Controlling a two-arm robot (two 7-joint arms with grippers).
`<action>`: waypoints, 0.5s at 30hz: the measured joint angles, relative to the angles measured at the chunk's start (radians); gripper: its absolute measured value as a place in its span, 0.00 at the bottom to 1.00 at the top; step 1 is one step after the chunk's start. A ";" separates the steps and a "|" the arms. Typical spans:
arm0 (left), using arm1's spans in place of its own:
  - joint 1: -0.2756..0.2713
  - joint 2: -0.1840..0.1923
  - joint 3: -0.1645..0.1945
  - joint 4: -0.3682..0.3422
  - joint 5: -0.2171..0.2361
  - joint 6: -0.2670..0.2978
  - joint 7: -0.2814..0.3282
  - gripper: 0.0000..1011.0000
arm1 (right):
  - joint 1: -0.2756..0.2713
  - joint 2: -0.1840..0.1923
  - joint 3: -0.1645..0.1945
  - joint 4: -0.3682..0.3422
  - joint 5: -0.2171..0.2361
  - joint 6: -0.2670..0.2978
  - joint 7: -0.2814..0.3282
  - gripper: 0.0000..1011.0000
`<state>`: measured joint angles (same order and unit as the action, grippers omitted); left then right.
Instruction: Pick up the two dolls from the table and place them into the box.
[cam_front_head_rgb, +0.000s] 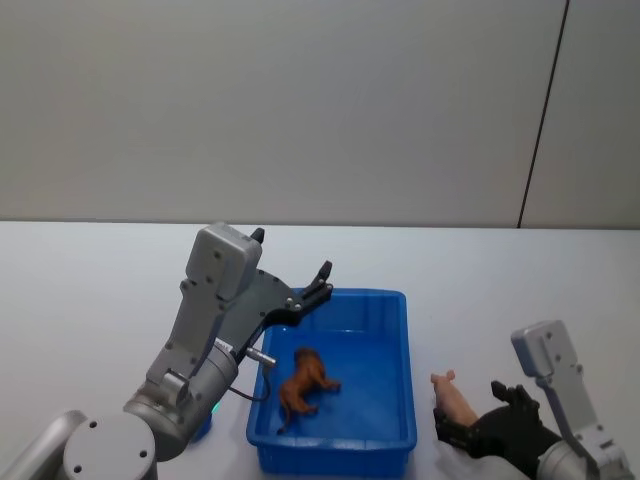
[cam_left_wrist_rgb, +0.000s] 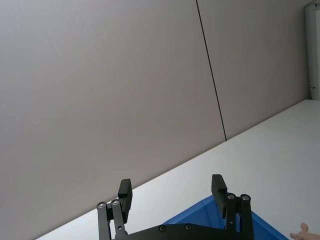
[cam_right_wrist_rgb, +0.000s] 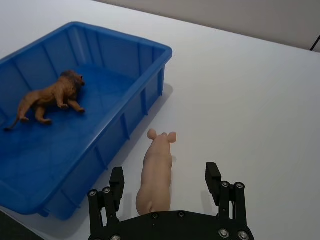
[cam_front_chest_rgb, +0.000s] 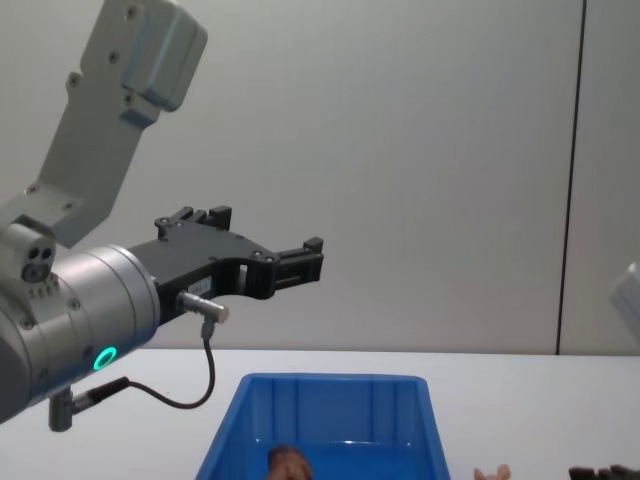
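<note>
Desk (cam_front_head_rgb: 80, 290): white and flat, with the box on it straight ahead of the robot.

Box (cam_front_head_rgb: 408, 370): bright blue bin with a thick rim and ribbed inner walls. The right wrist view shows its rim (cam_right_wrist_rgb: 125, 39), and the chest view shows the far wall (cam_front_chest_rgb: 330, 380).

Brown doll (cam_front_head_rgb: 303, 385): a lion figure, already inside the box. It is on the box floor in the left half, clear of the walls, with its mane end towards the far side. The right wrist view shows it plainly (cam_right_wrist_rgb: 47, 95). It lies on its side.

Pink doll (cam_front_head_rgb: 452, 397): a pig figure on the desk, outside the box. It lies just beside the box's right wall near the near corner, not touching it, with its snout pointing away from the robot.

Right gripper (cam_front_head_rgb: 478, 410): low over the desk at the near right. It is spread wide, with one finger on each side of the pink doll's rear half. In the right wrist view (cam_right_wrist_rgb: 165, 172) there is a gap of desk between each fingertip (cam_right_wrist_rgb: 116, 176) and the doll's flanks (cam_right_wrist_rgb: 156, 175). It is not gripping the doll.

Left gripper (cam_front_head_rgb: 291, 253): raised in the air over the far left corner of the box and pointing forward. The chest view puts it well above the rim (cam_front_chest_rgb: 262, 232). In the left wrist view (cam_left_wrist_rgb: 171, 182) its fingers are parted and hold nothing.
</note>
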<state>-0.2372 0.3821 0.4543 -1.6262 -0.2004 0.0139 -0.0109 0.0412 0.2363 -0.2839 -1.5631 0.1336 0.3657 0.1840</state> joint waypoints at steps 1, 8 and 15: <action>0.000 0.000 0.000 0.000 0.000 0.000 0.000 0.99 | 0.001 -0.001 -0.001 0.005 -0.002 -0.002 0.002 0.99; 0.000 0.000 0.000 0.000 0.000 0.000 0.000 0.99 | 0.013 -0.008 -0.006 0.056 -0.017 -0.035 0.021 0.92; 0.000 0.000 0.000 0.000 0.000 0.000 0.000 0.99 | 0.025 -0.017 -0.011 0.098 -0.022 -0.074 0.038 0.75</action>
<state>-0.2372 0.3821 0.4542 -1.6262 -0.2004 0.0139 -0.0109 0.0659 0.2196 -0.2952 -1.4647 0.1119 0.2913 0.2219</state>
